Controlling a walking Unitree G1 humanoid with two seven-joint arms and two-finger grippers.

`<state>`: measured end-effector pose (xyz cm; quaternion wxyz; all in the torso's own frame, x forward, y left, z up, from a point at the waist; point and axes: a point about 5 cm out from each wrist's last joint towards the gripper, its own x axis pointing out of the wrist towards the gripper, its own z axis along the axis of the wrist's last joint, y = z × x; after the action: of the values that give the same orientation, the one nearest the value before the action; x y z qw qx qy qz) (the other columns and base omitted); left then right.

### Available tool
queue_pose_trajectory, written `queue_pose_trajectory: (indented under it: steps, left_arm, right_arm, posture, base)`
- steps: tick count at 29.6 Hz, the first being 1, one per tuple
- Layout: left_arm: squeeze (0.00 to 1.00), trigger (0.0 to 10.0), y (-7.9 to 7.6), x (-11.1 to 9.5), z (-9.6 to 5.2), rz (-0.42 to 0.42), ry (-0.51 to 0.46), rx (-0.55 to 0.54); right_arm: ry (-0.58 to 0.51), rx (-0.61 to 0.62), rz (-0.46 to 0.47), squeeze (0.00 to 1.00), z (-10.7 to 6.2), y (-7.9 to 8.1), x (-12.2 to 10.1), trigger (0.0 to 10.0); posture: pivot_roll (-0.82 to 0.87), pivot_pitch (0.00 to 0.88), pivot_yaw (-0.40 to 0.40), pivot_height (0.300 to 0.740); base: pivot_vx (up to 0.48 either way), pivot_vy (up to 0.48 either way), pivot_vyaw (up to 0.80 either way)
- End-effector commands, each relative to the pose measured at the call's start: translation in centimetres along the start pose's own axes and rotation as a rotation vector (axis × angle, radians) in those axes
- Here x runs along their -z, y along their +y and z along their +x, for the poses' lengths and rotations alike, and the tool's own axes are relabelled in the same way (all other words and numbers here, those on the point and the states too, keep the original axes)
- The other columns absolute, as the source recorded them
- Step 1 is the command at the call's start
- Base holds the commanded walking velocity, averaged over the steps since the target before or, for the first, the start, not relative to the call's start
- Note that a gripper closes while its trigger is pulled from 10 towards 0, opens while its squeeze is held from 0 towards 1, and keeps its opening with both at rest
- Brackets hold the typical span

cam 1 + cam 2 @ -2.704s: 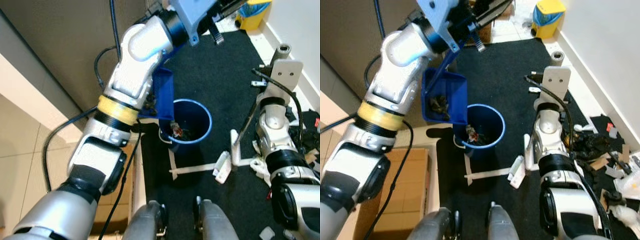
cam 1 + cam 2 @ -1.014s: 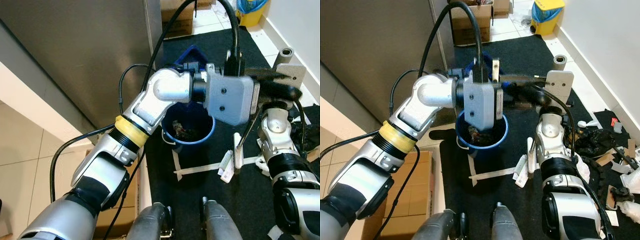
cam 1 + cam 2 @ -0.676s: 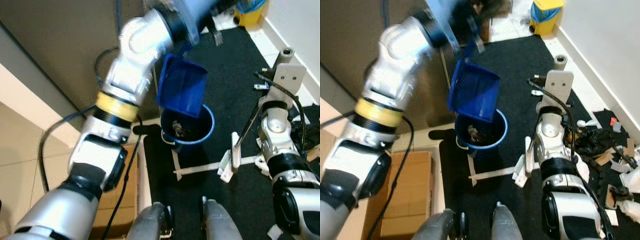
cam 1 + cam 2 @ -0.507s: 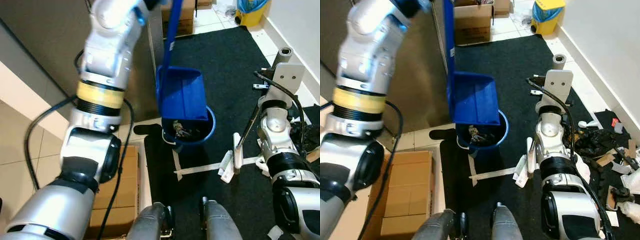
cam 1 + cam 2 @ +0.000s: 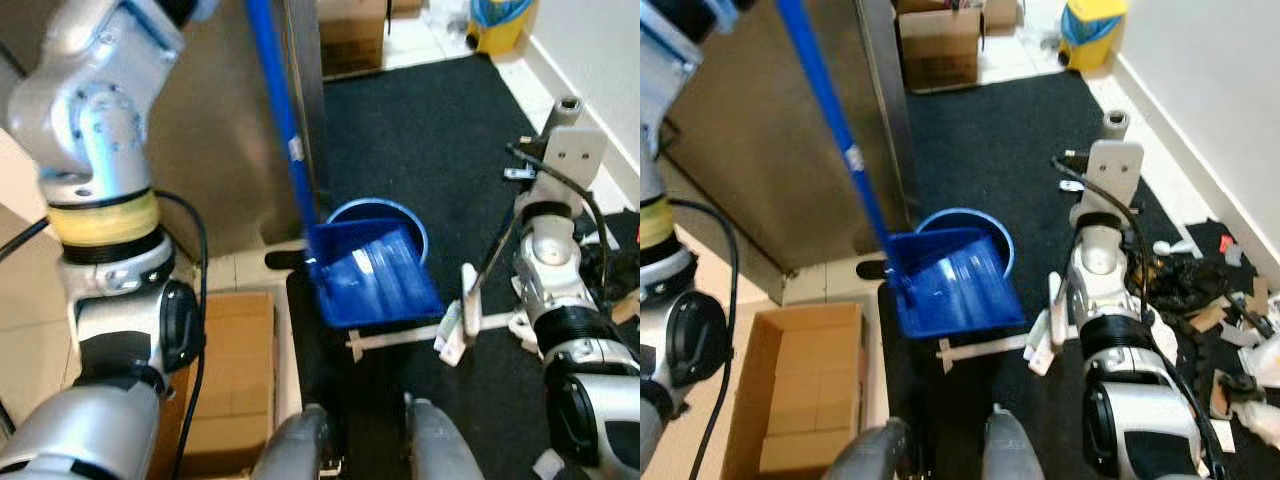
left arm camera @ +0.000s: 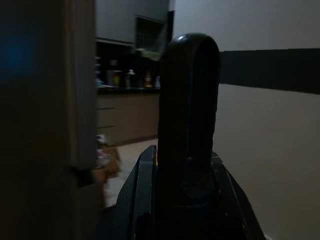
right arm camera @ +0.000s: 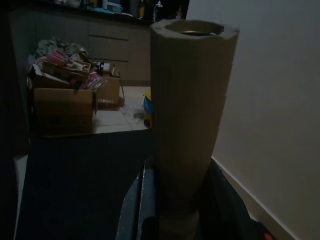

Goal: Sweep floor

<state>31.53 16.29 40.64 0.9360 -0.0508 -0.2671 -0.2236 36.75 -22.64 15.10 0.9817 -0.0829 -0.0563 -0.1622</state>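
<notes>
My left gripper (image 6: pixel 189 115) is clamping the long blue handle of the one dustpan (image 5: pixel 374 275), whose pan is hanging over the single blue bucket (image 5: pixel 385 214) and hiding most of it. My right gripper (image 7: pixel 192 120) is gripping the pale broom handle (image 5: pixel 568 104); I am seeing one open cardboard box (image 5: pixel 805 385) on my left and scattered litter (image 5: pixel 1200 290) crowding my right
</notes>
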Motion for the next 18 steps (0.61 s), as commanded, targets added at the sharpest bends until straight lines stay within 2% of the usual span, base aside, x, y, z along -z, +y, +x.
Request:
queue_pose_trajectory:
  steps: [1,2,5,7,9,12,15,18]
  left_arm:
    - [0.00,10.0,0.5,-1.1,-0.8,0.034,-0.046,-0.046]
    - [0.00,10.0,0.5,-1.1,-0.8,0.034,-0.046,-0.046]
    - [0.00,10.0,1.4,-0.5,-2.0,0.041,-0.020,-0.141]
    - [0.00,10.0,1.4,0.8,-2.9,0.095,0.031,-0.158]
    - [0.00,10.0,1.4,0.8,-2.9,0.095,0.031,-0.158]
    - [0.00,10.0,1.0,2.6,-3.4,0.131,0.084,-0.158]
    - [0.00,10.0,0.8,3.2,-3.6,0.145,0.105,-0.157]
    - [0.00,10.0,0.7,3.4,-3.5,0.141,0.107,-0.159]
  right_arm:
    - [-0.030,-0.011,-0.007,0.00,0.0,0.2,-0.4,10.0]
    - [-0.030,-0.011,-0.007,0.00,0.0,0.2,-0.4,10.0]
    - [-0.034,-0.016,-0.008,0.00,0.1,0.3,-0.6,10.0]
    - [-0.035,-0.020,-0.009,0.00,0.2,0.3,-0.6,10.0]
    - [-0.035,-0.020,-0.009,0.00,0.2,0.3,-0.6,10.0]
    - [-0.039,-0.025,-0.010,0.00,0.2,0.4,-0.7,10.0]
    - [-0.039,-0.024,-0.009,0.00,0.2,0.3,-0.8,10.0]
    - [-0.038,-0.022,-0.010,0.00,0.2,0.3,-0.7,10.0]
  posture:
    - [0.04,0.149,0.042,0.740]
    - [0.04,0.149,0.042,0.740]
    - [0.05,0.148,0.041,0.740]
    - [0.04,0.148,0.034,0.740]
    - [0.04,0.148,0.034,0.740]
    - [0.04,0.150,0.035,0.740]
    - [0.03,0.150,0.035,0.740]
    - [0.03,0.151,0.037,0.740]
  base:
    - [0.000,0.000,0.00]
    - [0.000,0.000,0.00]
    - [0.000,0.000,0.00]
    - [0.000,0.000,0.00]
    - [0.000,0.000,0.00]
    - [0.000,0.000,0.00]
    - [0.000,0.000,0.00]
    - [0.000,-0.300,0.00]
